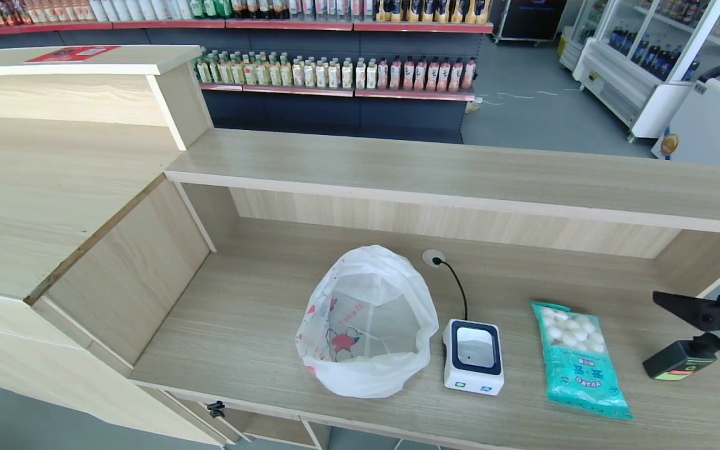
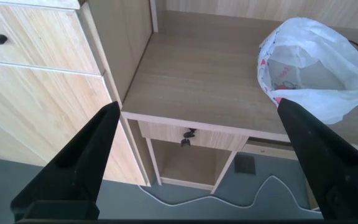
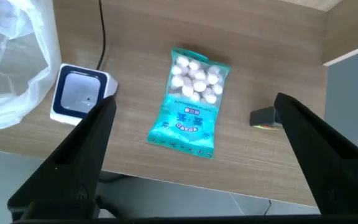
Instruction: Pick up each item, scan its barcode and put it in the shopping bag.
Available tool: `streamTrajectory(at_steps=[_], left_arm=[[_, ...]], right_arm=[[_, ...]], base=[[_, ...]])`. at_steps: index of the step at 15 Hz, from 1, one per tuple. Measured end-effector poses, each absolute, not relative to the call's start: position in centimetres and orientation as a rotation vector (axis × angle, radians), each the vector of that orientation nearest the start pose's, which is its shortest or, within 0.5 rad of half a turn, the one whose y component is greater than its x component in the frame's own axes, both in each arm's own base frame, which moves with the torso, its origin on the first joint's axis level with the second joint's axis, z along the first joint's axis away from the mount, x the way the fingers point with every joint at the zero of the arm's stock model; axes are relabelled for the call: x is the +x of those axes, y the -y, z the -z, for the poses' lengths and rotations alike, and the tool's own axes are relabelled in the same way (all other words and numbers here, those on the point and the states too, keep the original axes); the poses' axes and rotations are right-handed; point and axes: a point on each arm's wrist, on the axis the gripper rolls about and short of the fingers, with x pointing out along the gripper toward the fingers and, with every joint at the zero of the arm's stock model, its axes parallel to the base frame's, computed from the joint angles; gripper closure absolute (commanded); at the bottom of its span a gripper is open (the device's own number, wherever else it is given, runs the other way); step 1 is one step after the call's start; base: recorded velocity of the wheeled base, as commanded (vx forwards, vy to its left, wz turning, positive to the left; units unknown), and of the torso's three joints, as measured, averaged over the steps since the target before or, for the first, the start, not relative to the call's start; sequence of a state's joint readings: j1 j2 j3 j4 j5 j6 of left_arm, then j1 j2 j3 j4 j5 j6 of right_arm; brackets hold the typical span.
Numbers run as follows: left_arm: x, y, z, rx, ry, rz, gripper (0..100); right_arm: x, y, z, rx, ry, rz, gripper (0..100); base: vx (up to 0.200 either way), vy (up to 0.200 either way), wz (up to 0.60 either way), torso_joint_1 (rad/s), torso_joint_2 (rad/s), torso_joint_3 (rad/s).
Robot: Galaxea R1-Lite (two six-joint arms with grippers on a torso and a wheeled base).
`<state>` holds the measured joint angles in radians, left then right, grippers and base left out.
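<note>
Light wood counter w/ a raised back ledge is the biggest thing in the head view; a tall cabinet w/ drawers joins it on the robot's left. White see-through shopping bag, red print on its side, stands on the counter left of ctr, mouth wide open & facing up; can't tell if anything lies inside. Teal packet of white balls lies flat toward the right end, long side running front to back, clear window at the far end. White scanner w/ a dark-rimmed window sits btwn bag & packet, just beside the bag, apart from the packet; its black cable runs back to a round hole in the counter top. R gripper hangs above the right end, fingers spread wide, holding nothing, packet below it. L gripper is also spread wide & empty, out before the counter's front-left edge by the drawers, well apart from the bag. Small dark item w/ a coloured label lies near the right edge, right of the packet, not touching it
</note>
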<state>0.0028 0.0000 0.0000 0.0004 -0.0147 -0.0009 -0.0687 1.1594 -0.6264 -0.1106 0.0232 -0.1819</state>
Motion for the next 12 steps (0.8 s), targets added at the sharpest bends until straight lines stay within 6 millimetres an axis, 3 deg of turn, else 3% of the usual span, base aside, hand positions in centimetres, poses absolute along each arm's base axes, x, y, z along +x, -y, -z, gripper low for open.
streamTrajectory(at_steps=[5, 9, 12], left_arm=[[-2.3, 0.0, -7.5, -0.001, 0.0, 0.011, 0], [-2.3, 0.0, -7.5, -0.001, 0.0, 0.011, 0], [-2.3, 0.0, -7.5, -0.001, 0.0, 0.011, 0]], right_arm=[[23.5, 3.5, -16.9, -0.148, -0.472, 0.06, 0], [25.9, 4.5, -11.5, -0.141, -0.594, -0.104, 0], [27.1, 4.7, -9.1, -0.144, -0.664, -0.142, 0]], base=[[0.0, 0.0, 0.0, 0.0, 0.0, 0.0], [0.0, 0.0, 0.0, 0.0, 0.0, 0.0], [0.0, 0.0, 0.0, 0.0, 0.0, 0.0]])
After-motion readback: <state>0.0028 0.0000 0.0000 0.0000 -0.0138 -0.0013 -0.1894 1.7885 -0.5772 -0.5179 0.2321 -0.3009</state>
